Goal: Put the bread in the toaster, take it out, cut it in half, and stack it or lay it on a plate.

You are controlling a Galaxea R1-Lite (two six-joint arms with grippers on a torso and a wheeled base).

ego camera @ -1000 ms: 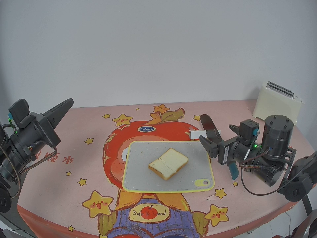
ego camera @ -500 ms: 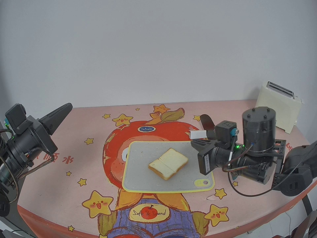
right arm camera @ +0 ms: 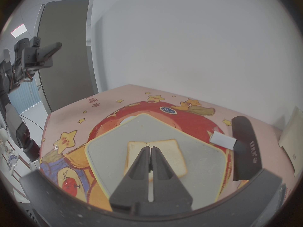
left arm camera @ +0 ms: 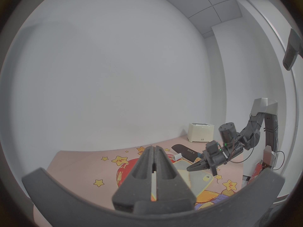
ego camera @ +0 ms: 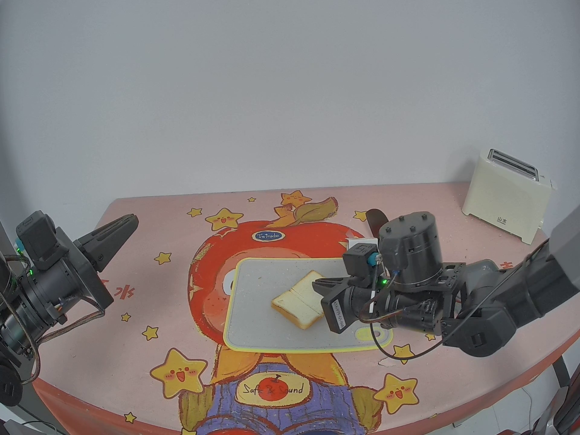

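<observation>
The bread [ego camera: 300, 304], a pale slice cut into two halves, lies on the grey, yellow-rimmed cutting board [ego camera: 254, 324]. My right gripper [ego camera: 315, 283] is shut and holds nothing. Its tip hangs just over the bread's right part. In the right wrist view the closed fingertips [right arm camera: 149, 149] point at the cut line between the two halves [right arm camera: 169, 156]. A black-bladed knife [right arm camera: 244, 148] lies on the table right of the board, its tip [ego camera: 376, 217] showing behind my right arm. My left gripper [ego camera: 128, 223] is shut and empty, raised off the table's left edge.
A cream toaster [ego camera: 507, 196] stands at the back right corner of the table. A small white block [right arm camera: 223, 140] sits by the knife blade at the board's far right corner. The pink table drops off close in front and at both sides.
My right arm swung left from beside the knife, across the board's right edge, to just over the bread. My left arm sank a little and stayed shut.
</observation>
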